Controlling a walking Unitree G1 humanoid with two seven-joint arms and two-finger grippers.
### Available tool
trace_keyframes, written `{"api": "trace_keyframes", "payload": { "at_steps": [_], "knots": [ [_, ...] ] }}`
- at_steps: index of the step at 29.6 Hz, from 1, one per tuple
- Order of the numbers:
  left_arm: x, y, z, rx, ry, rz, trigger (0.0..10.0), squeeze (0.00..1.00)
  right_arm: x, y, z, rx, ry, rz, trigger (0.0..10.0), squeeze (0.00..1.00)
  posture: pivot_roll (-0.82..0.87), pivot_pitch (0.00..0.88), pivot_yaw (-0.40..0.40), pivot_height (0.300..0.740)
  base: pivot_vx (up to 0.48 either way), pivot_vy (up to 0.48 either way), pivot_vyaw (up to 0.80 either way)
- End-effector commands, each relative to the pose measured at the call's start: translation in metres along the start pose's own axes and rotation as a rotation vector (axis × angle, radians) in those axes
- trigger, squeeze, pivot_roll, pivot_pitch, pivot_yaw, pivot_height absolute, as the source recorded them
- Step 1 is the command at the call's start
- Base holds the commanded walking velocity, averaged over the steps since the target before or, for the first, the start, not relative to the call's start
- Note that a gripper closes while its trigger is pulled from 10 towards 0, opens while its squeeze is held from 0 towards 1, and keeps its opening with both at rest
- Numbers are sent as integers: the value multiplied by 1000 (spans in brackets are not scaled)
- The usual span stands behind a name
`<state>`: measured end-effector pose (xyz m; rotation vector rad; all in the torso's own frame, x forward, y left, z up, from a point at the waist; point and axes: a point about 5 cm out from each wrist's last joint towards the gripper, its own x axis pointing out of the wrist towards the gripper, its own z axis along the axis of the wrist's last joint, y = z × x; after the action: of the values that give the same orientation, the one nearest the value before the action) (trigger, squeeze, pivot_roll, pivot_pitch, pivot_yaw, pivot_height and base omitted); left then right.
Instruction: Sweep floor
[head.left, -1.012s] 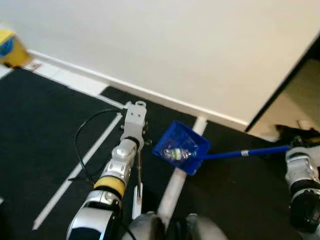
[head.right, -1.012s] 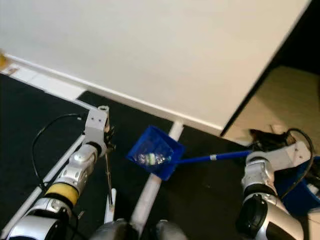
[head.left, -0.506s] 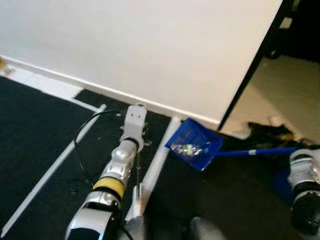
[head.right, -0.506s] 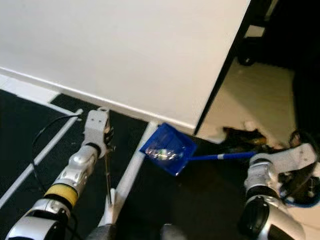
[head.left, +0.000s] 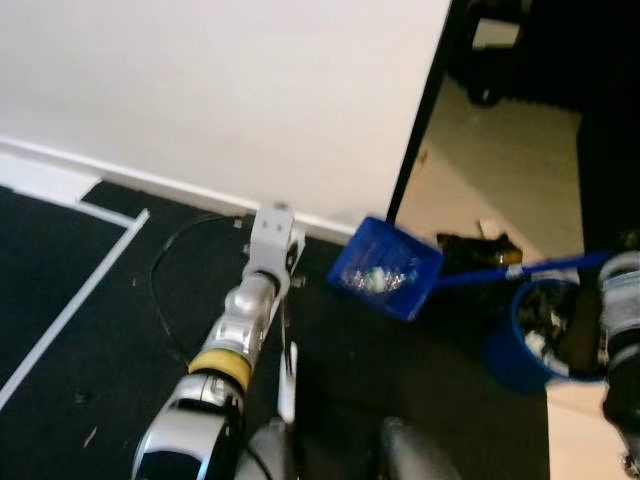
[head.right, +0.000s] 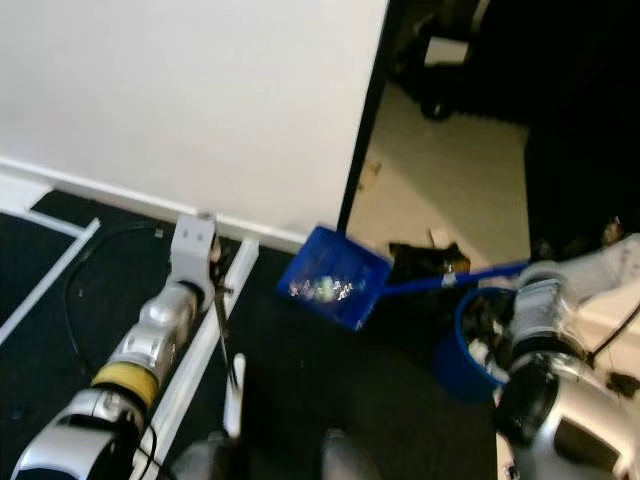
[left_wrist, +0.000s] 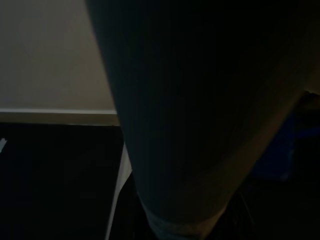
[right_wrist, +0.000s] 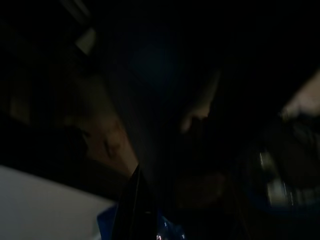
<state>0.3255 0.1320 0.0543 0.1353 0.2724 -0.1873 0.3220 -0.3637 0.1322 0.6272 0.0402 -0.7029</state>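
Carrying swept litter | right tool at blue dustpan handle, grip state can't tell | left tool on broom stick, closure unclear | dustpan loaded, near blue bin | keep pan level, tip over bin.

At frame centre I see a blue dustpan with a clear plastic bottle inside, its blue handle running right toward my right arm. A blue bucket sits at lower right, just below that handle. My left arm reaches up from lower left, a thin stick hanging beside it over the black floor. A white wall fills the upper left, a beige floor lies beyond it.
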Motion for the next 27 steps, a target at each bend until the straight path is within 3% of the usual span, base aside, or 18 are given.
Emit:
{"api": "trace_keyframes", "payload": {
  "at_steps": [1, 12, 20, 27],
  "knots": [
    [-1, -3, -2, 8, 10, -10, 10000, 0, 3, 11, 30, 36, -69, 47, 10000, 0, 58, 0, -18, 740, 0, -480, 0],
    [-1, -5, -3, 7, 12, -21, 10000, 0, 2, 34, 116, -31, -177, 166, 10000, 0, 52, 1, -16, 740, 0, -480, 0],
    [-1, -5, -4, 7, 15, -23, 10000, 0, -4, 39, 148, -67, -187, 221, 10000, 0, 49, 9, -16, 740, 0, -480, 0],
    [-3, -5, -8, 3, 23, -28, 10000, 0, -11, 29, 171, -153, -138, 264, 10000, 0, 41, 15, -11, 740, 0, -480, 0]
  ]
}}
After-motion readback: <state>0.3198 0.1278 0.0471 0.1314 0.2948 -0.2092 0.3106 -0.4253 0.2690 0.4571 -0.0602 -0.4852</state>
